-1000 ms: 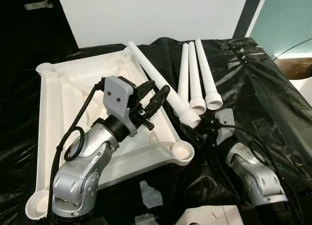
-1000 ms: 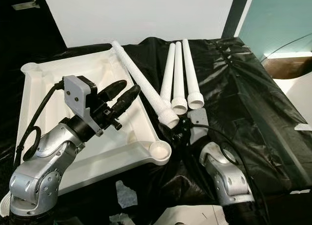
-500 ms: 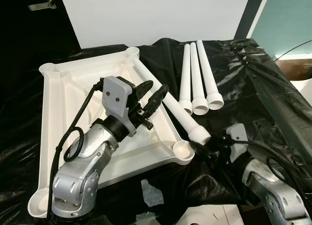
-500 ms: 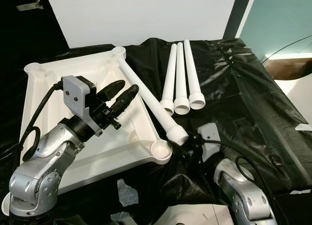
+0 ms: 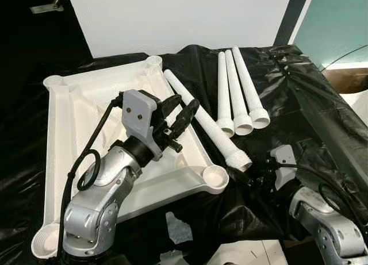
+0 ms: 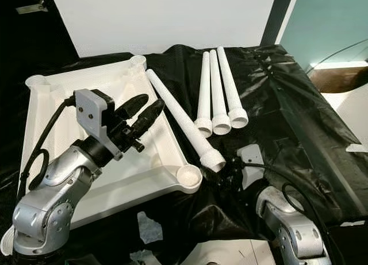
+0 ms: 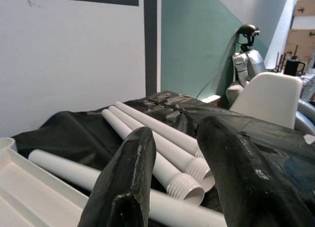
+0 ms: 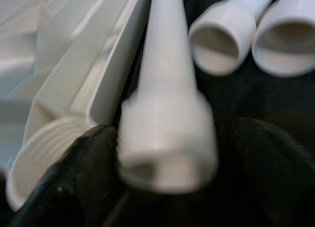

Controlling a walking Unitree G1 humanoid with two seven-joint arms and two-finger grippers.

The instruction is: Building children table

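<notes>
While the white tabletop (image 5: 69,133) lay upside down on the black-sheeted surface (image 5: 310,104), the left pincer (image 5: 179,111) hovered above its near right part, fingers narrowly apart and holding nothing. One white leg (image 5: 201,118) lay slantwise just beside the tabletop's right rim, its threaded end near the corner socket (image 5: 215,176). The right pincer (image 6: 229,174) sat low at that threaded end; in its wrist view the fingers (image 8: 64,182) stood wide on either side of the leg's end, one touching it. Three more legs (image 5: 237,92) lay side by side farther right, apart from the first. Torn white scraps (image 5: 177,229) lay on the sheet near the robot.
</notes>
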